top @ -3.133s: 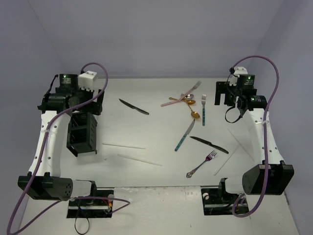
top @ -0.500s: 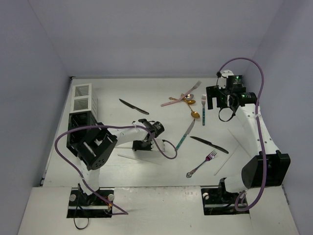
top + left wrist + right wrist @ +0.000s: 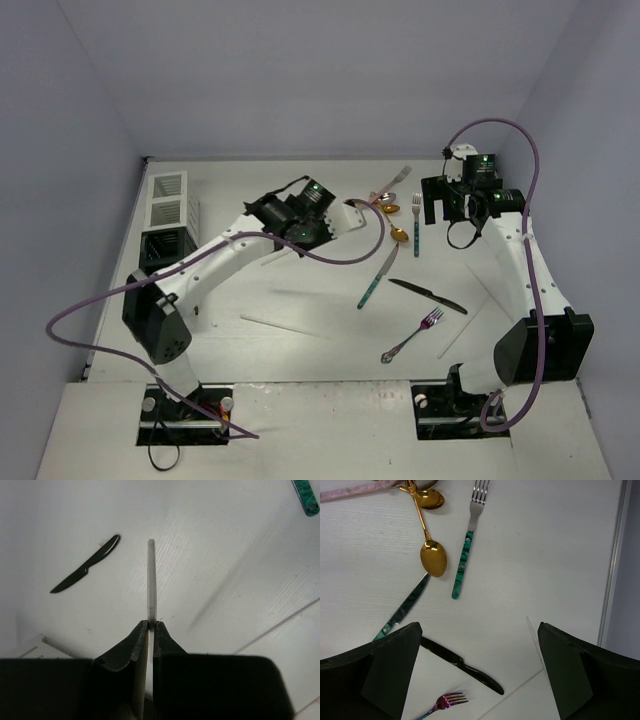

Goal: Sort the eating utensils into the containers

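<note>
Left tool [image 3: 150, 624] raised; chopstick [image 3: 151, 582] pinched between jaws.

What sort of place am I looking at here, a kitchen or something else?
Probably a robotics lab test cell, not a kitchen: a left arm and right arm bolted to a white table, plain walls boxing it in, and loose cutlery with a white caddy.

The jaws stand wide apart at the near corners, nothing held between them. A teal fork [image 3: 465, 555] lies with its tines far. Just left, a gold spoon [image 3: 433, 560] has its bowl at the tip of a teal knife [image 3: 402, 611]. A second spoon [image 3: 427, 497] and a pink handle [image 3: 355, 491] lie farther. Near: a black knife [image 3: 462, 666], purple fork [image 3: 445, 701], faint chopstick [image 3: 534, 639].
</note>
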Tool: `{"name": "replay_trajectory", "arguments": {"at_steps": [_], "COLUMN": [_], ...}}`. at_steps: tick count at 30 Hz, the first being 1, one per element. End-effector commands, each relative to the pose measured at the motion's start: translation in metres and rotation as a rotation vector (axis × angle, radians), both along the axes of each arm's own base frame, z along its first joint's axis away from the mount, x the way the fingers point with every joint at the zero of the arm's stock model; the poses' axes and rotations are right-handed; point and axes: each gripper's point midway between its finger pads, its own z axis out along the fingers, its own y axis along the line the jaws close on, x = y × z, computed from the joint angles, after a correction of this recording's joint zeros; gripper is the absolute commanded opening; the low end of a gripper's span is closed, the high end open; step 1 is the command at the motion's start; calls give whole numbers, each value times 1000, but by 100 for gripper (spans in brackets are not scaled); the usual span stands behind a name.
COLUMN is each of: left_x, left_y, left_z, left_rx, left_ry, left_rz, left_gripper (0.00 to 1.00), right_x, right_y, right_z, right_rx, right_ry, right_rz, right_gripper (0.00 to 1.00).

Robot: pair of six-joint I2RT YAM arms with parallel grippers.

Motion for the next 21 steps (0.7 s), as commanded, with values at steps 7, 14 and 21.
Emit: {"name": "replay_trajectory", "arguments": {"at_steps": [7,14,21], "left_x": [3,-35,-54], "left_y": [93,149,212], "left_z": [129,169,168], "left_rx": [-384,-673,-673], "left_ry": [-150,-230,-372], "left_rz": [370,515,755], "left_gripper": [0,0,0], "right_x": [15,19,23], "right_y": [8,13,19], "right_z": [-3,-10,-14], "right_rx": [11,11,16], "right_ry": [4,25,39], "right_rz": [16,29,50], "right_gripper": [100,100,100]}}
